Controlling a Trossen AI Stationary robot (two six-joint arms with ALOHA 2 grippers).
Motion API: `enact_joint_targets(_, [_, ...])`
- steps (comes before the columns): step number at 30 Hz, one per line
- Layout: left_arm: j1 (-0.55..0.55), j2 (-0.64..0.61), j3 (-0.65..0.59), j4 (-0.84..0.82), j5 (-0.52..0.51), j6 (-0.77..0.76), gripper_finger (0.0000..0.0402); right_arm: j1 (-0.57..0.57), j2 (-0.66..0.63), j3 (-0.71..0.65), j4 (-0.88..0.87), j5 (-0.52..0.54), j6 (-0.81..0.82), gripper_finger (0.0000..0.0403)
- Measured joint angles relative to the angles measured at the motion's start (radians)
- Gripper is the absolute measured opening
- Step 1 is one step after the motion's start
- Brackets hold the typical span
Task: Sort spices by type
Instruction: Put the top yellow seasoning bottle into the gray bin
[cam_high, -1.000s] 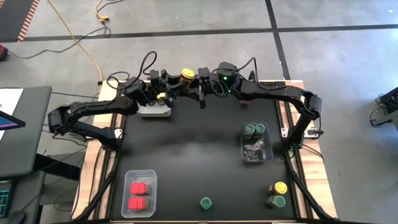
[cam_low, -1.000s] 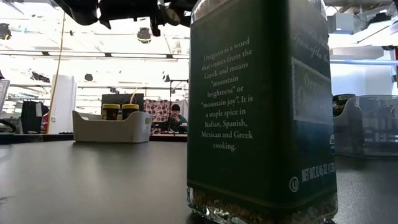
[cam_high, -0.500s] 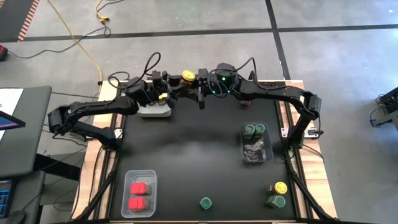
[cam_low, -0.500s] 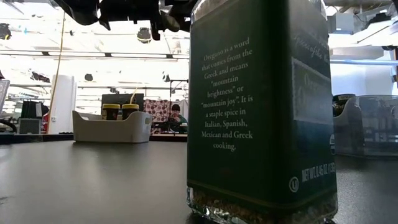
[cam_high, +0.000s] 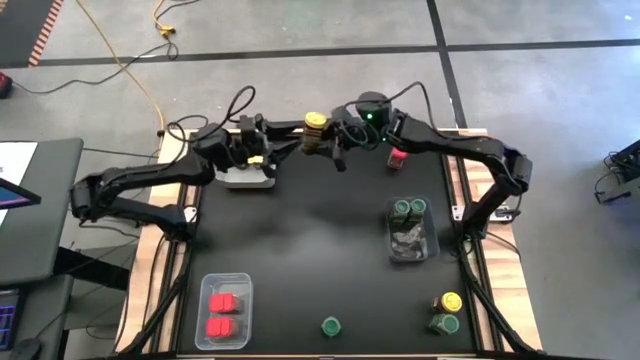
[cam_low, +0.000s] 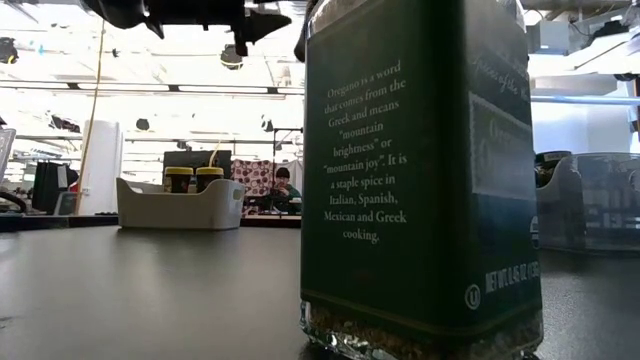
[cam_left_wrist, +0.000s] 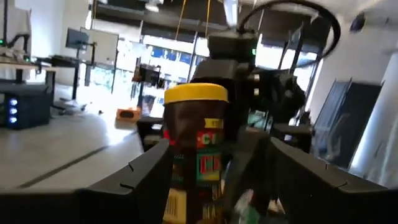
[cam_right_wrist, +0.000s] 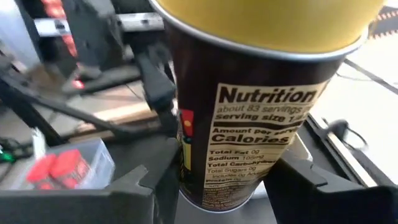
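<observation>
I have both arms meeting high at the upper middle of the high view, above the far edge of the black table (cam_high: 300, 250). The dark jar with a round yellow lid (cam_high: 316, 121) hangs there in the air, held in the right gripper (cam_high: 322, 143); in the right wrist view its fingers (cam_right_wrist: 146, 180) sit on either side of the jar's brown body, closed against it near its bottom end. The left gripper (cam_high: 283, 148) is just to the left of the jar. In the left wrist view its fingers (cam_left_wrist: 144, 171) stand apart with the jar (cam_left_wrist: 196, 146) between them, and I can see a gap on each side, so they look parted and not gripping.

Below the left arm, at upper left of the table, sits a white open bin (cam_high: 248, 178); the low view shows two more yellow-lidded jars (cam_low: 194, 179) standing upright in it. At right of centre a clear rectangular plastic bin (cam_high: 411, 232) holds green-lidded jars (cam_high: 408, 208) at its upper end. At lower left another clear bin (cam_high: 226, 309) holds two red blocky containers (cam_high: 224, 313). Loose on the table along the lower edge are one green-lidded jar (cam_high: 330, 326) at middle, and a yellow-lidded jar (cam_high: 449, 301) with a green-lidded one (cam_high: 446, 323) at lower right. One red container (cam_high: 397, 157) lies near the right arm at upper right.
</observation>
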Motion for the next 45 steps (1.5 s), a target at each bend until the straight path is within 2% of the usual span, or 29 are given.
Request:
enact_joint_targets(4, [0.009, -0.062, 0.002, -0.131, 0.000, 0.035, 0.0245, 0.002, -0.024, 0.000, -0.110, 0.000, -0.020, 0.0213])
enact_joint_targets(6, [0.025, -0.088, 0.043, -0.273, 0.002, 0.012, 0.0245, 0.003, -0.025, 0.001, -0.174, -0.001, -0.038, 0.0213])
enact_joint_targets(12, [0.090, -0.067, 0.311, -0.879, -0.001, 0.060, 0.0245, 0.036, 0.005, 0.001, -0.302, 0.054, -0.110, 0.0213])
enact_joint_targets(16, [0.105, -0.009, 0.480, -1.109, -0.004, 0.133, 0.0245, 0.068, 0.044, 0.001, -0.298, 0.060, -0.122, 0.0214])
enact_joint_targets(20, [0.104, 0.019, 0.554, -1.121, -0.003, 0.125, 0.0245, 0.087, 0.084, 0.001, -0.286, 0.078, -0.123, 0.0214])
enact_joint_targets(23, [0.104, 0.024, 0.558, -1.054, -0.009, 0.089, 0.0245, 0.093, 0.101, 0.000, -0.306, 0.097, -0.124, 0.0214])
enact_joint_targets(30, [0.106, 0.024, 0.558, -1.048, -0.021, 0.094, 0.0245, 0.093, 0.108, 0.000, -0.301, 0.122, -0.146, 0.0214])
enact_joint_targets(33, [0.106, 0.024, 0.558, -1.059, -0.088, 0.126, 0.0251, 0.093, 0.108, 0.001, -0.304, 0.123, -0.151, 0.0214])
enact_joint_targets(36, [0.105, 0.025, 0.558, -1.108, -0.150, 0.171, 0.0281, 0.093, 0.108, 0.000, -0.304, 0.124, -0.178, 0.0214])
enact_joint_targets(39, [0.103, 0.038, 0.558, -1.148, -0.168, 0.192, 0.0331, 0.093, 0.108, 0.000, -0.303, 0.124, -0.201, 0.0214])
enact_joint_targets(42, [0.093, 0.052, 0.557, -1.191, -0.168, 0.154, 0.0368, 0.088, 0.108, 0.000, -0.303, 0.124, -0.240, 0.0214])
enact_joint_targets(45, [0.086, 0.060, 0.557, -1.248, -0.167, 0.078, 0.0383, 0.087, 0.108, 0.000, -0.307, 0.156, -0.292, 0.0214])
